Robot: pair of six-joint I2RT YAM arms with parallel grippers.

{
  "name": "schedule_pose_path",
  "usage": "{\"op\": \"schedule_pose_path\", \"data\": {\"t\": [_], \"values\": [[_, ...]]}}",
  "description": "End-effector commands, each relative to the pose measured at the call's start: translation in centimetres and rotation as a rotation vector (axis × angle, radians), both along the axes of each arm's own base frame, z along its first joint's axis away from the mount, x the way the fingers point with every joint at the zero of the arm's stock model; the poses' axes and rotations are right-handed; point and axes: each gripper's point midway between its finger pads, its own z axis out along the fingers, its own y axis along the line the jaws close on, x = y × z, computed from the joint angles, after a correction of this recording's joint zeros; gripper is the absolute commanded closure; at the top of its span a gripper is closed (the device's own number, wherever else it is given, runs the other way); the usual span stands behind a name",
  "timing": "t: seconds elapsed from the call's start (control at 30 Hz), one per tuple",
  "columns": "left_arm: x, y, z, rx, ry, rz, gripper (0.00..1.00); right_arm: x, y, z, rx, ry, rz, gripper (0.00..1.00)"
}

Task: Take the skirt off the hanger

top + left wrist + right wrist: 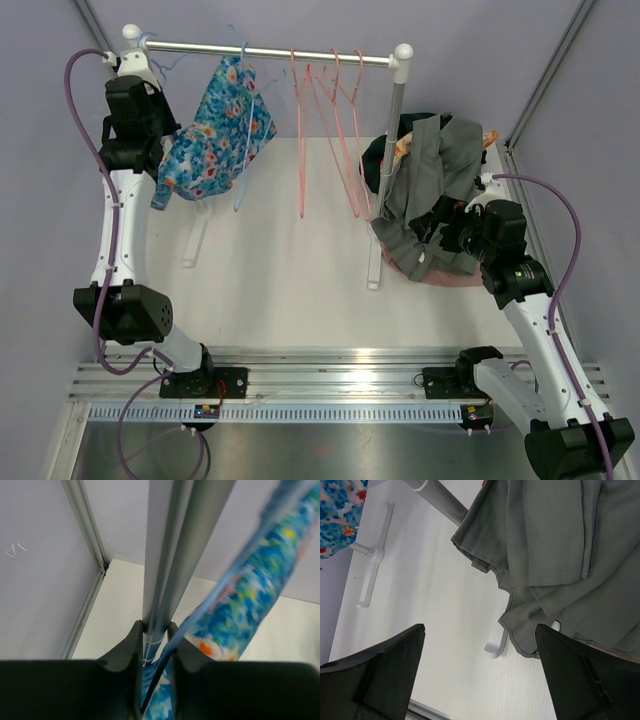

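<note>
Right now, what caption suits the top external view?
Left gripper at the floral skirt on its blue hanger under the rail; right gripper hovers open by piled grey garments.

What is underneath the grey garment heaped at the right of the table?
A pink cloth shows under the near edge of the grey garment, and black fabric lies behind it. An orange patterned cloth also shows in the pile.

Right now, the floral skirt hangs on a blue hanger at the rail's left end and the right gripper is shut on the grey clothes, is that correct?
Not quite: the right gripper is open, holding nothing, beside the grey clothes, as the right wrist view shows. The floral skirt does hang on a blue hanger at the left end of the rail.
</note>
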Motion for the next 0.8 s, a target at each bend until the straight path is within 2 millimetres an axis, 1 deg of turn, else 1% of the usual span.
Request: {"op": "schedule_pose_path", "data": {"t": [0.0, 0.03, 0.1, 0.13, 0.23, 0.27, 0.3, 0.33, 0.37, 0.43, 0.47, 0.5, 0.57, 0.6, 0.63, 0.67, 0.7, 0.77], "values": [[-0.8, -2.9, 3.6, -0.07, -0.1, -0.109, 0.87, 0.0, 0.3, 0.4, -0.006, -0.032, 0.02, 0.01], [-1.5, -3.4, 4.4, -0.079, -0.117, -0.134, 0.92, 0.1, 0.3, 0.5, -0.004, -0.036, 0.02, 0.01], [-2.2, -3.9, 5.2, -0.095, -0.133, -0.152, 1.0, 0.2, 0.4, 0.7, -0.002, -0.042, 0.023, 0.01], [-2.8, -4.1, 6.0, -0.098, -0.153, -0.161, 1.0, 0.2, 0.4, 0.7, -0.002, -0.042, 0.023, 0.0], [-4.1, -5.0, 7.6, -0.119, -0.184, -0.194, 1.0, 0.3, 0.3, 1.7, -0.002, -0.057, 0.017, 0.01], [-5.0, -5.2, 9.0, -0.122, -0.217, -0.206, 1.0, 0.4, 0.3, 2.2, -0.001, -0.065, 0.014, 0.01], [-5.5, -5.7, 9.5, -0.138, -0.224, -0.233, 1.0, 0.5, 0.3, 3.2, 0.004, -0.085, 0.013, 0.0], [-5.9, -6.2, 10.2, -0.144, -0.238, -0.252, 1.0, 0.5, 0.3, 3.7, 0.008, -0.09, 0.013, 0.01], [-6.9, -6.7, 11.6, -0.147, -0.268, -0.275, 1.0, 0.5, 0.4, 4.8, 0.014, -0.11, 0.014, 0.01], [-7.9, -7.8, 12.9, -0.161, -0.289, -0.325, 1.0, 0.5, 0.4, 6.0, 0.021, -0.13, 0.014, 0.01], [-8.3, -8.2, 13.5, -0.161, -0.299, -0.343, 1.0, 0.5, 0.3, 7.2, 0.026, -0.157, 0.011, 0.01], [-8.9, -8.6, 14.3, -0.157, -0.308, -0.359, 1.0, 0.5, 0.3, 7.8, 0.027, -0.166, 0.004, 0.01], [-9.1, -8.8, 14.7, -0.158, -0.307, -0.37, 1.0, 0.5, 0.2, 8.8, 0.029, -0.182, 0.001, 0.01], [-9.0, -8.9, 14.2, -0.16, -0.283, -0.368, 1.0, 0.6, 0.2, 9.8, 0.03, -0.198, 0.0, 0.0], [-9.0, -8.7, 14.3, -0.157, -0.282, -0.361, 1.0, 0.5, 0.2, 10.0, 0.03, -0.198, 0.002, 0.01], [-9.0, -8.7, 13.9, -0.156, -0.269, -0.357, 1.0, 0.4, 0.2, 10.6, 0.031, -0.208, 0.004, 0.01], [-8.8, -8.3, 13.4, -0.152, -0.257, -0.337, 1.0, 0.3, 0.2, 10.7, 0.03, -0.203, 0.002, 0.01], [-8.5, -7.9, 11.7, -0.154, -0.215, -0.313, 1.0, 0.1, 0.0, 10.8, 0.026, -0.206, -0.001, 0.01]]}}
